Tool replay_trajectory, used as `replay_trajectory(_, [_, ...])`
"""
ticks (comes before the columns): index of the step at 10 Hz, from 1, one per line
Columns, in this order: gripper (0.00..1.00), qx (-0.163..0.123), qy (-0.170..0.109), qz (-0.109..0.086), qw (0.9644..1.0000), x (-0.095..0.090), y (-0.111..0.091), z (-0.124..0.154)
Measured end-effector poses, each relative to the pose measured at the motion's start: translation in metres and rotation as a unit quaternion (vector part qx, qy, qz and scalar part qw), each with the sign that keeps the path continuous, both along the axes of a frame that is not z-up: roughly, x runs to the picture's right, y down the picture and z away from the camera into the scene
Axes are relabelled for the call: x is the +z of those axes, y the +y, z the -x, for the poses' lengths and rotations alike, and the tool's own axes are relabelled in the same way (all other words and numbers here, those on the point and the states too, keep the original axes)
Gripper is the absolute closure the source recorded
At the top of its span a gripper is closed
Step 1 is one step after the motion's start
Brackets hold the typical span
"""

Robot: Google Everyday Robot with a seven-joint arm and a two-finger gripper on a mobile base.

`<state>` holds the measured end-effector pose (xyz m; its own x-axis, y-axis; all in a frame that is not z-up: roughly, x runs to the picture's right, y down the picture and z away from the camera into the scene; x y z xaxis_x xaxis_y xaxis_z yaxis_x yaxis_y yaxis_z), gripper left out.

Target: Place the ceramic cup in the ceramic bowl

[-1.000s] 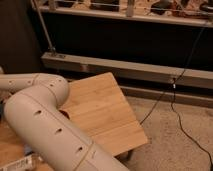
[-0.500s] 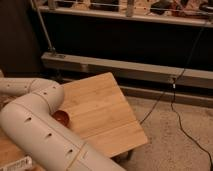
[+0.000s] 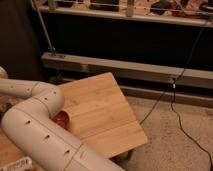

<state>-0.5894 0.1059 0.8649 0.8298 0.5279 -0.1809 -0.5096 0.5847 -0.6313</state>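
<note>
The claw is out of view: the arm [image 3: 35, 131] rises from the bottom edge, bends at its elbow and runs off the left edge, so the claw lies somewhere past that edge. How wide it stands, and whether it has hold of anything, I cannot tell.

The cup does not show either; it is hidden behind the arm or lies beyond the left edge. Which way its mouth faces and how its axis lies cannot be read here.

Just right of the elbow, a glossy red-brown part of the bowl [image 3: 62, 119] shows on the desk [image 3: 102, 107], the rest covered by the arm. It appears to sit mouth up, though too little shows to be sure.

Judging by the material, the cup should be stiff and hard, light enough for one claw, glazed and so likely slippery, and apt to chip if knocked against the bowl. A pinch over the rim, one jaw inside the wall and one outside, or a squeeze across the round body, would suit it. Being round, it has no preferred side to approach; kept upright, its axis stands vertical, and it should go down gently into the bowl's middle.

Beyond the desk, a cable [image 3: 185, 131] trails over the floor [image 3: 170, 150].
</note>
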Motion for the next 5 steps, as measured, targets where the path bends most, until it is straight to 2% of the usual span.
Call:
replay_trajectory(1, [0.66, -0.012, -0.003, 0.011, 0.9999, 0.0, 0.006, -0.002])
replay_trajectory(2, [0.77, -0.027, -0.007, 0.016, 0.9995, -0.004, 0.003, -0.005])
replay_trajectory(3, [0.89, -0.047, -0.008, 0.014, 0.9988, -0.017, -0.013, -0.013])
replay_trajectory(5, [0.99, -0.065, -0.002, 0.003, 0.9979, -0.046, -0.052, -0.032])
